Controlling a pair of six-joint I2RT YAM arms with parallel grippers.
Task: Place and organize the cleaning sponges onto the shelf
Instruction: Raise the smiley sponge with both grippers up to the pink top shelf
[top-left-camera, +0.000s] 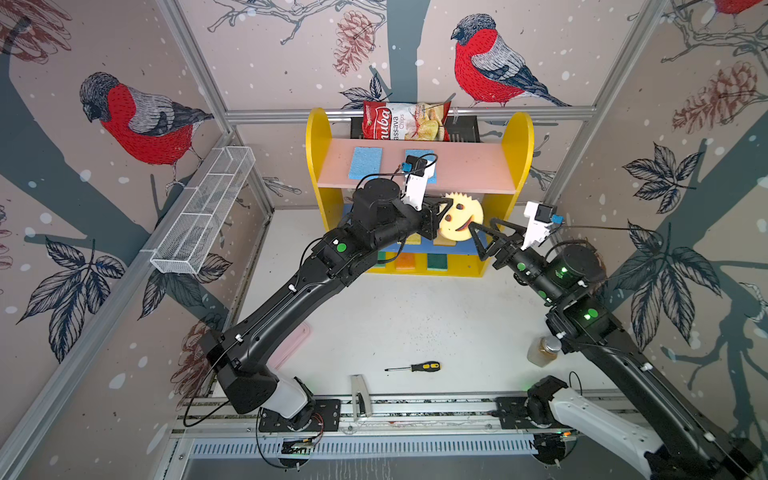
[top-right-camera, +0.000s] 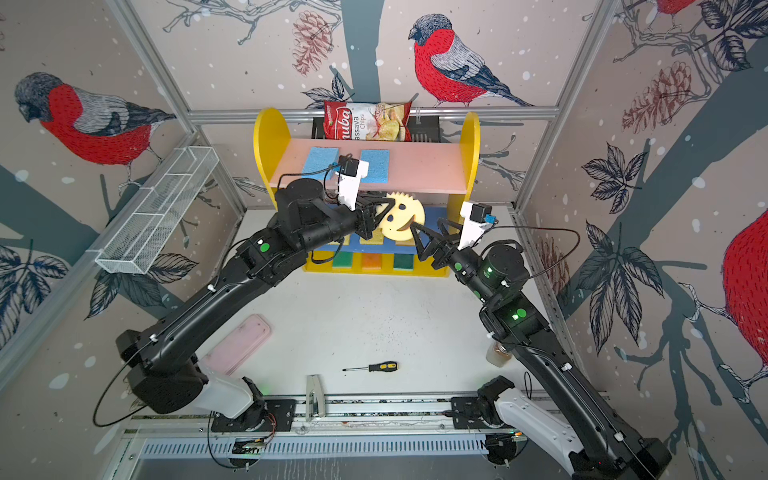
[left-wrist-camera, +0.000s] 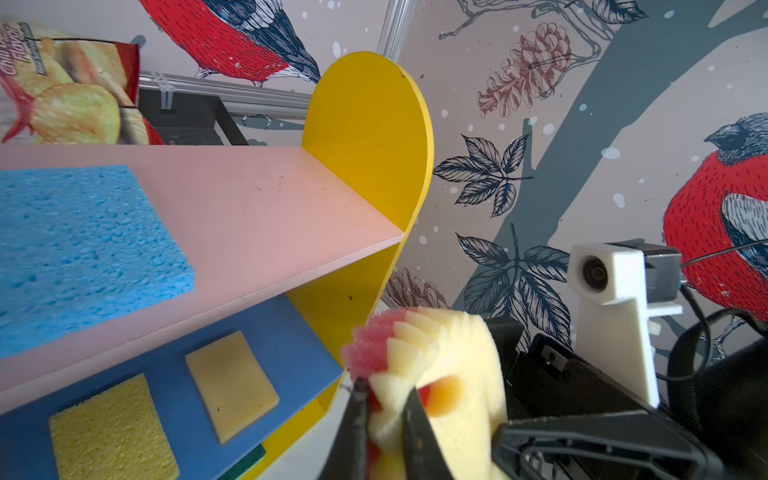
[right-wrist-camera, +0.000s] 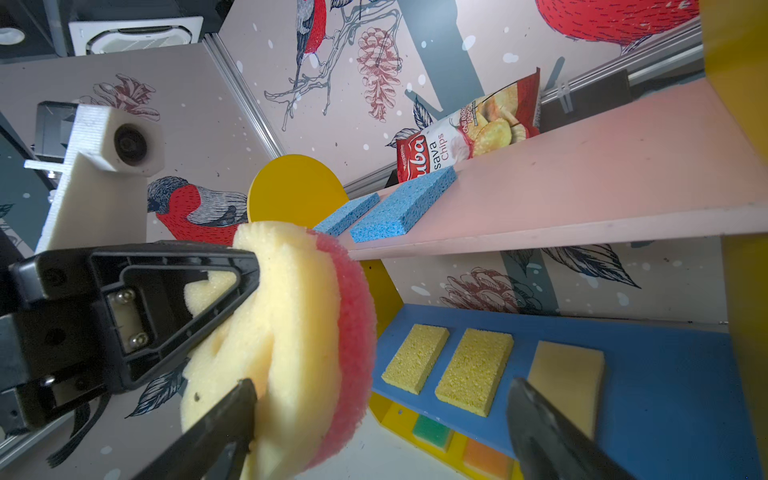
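The round yellow smiley-face sponge (top-left-camera: 461, 216) (right-wrist-camera: 299, 332), pink underneath, hangs in front of the shelf (top-left-camera: 318, 137) at middle-board height. My left gripper (top-left-camera: 446, 210) (left-wrist-camera: 384, 390) is shut on its toothed rim. My right gripper (top-left-camera: 482, 223) (right-wrist-camera: 382, 386) stands open at the sponge's other edge, with one finger against the yellow face. Two light blue sponges (top-right-camera: 320, 160) (top-right-camera: 376, 166) lie on the pink upper board (top-left-camera: 469, 166). Three yellow sponges (right-wrist-camera: 415, 357) (right-wrist-camera: 473, 370) (right-wrist-camera: 567, 374) lie on the blue middle board. Green (top-right-camera: 343, 259), orange (top-right-camera: 372, 261) and green (top-right-camera: 403, 261) sponges lie on the yellow base.
A chips bag (top-left-camera: 405, 120) leans in a black basket (top-left-camera: 461, 129) behind the shelf. A white wire tray (top-left-camera: 203, 212) hangs on the left wall. On the table lie a screwdriver (top-left-camera: 419, 367), a pink case (top-right-camera: 241, 345) and a jar (top-left-camera: 544, 351) under the right arm.
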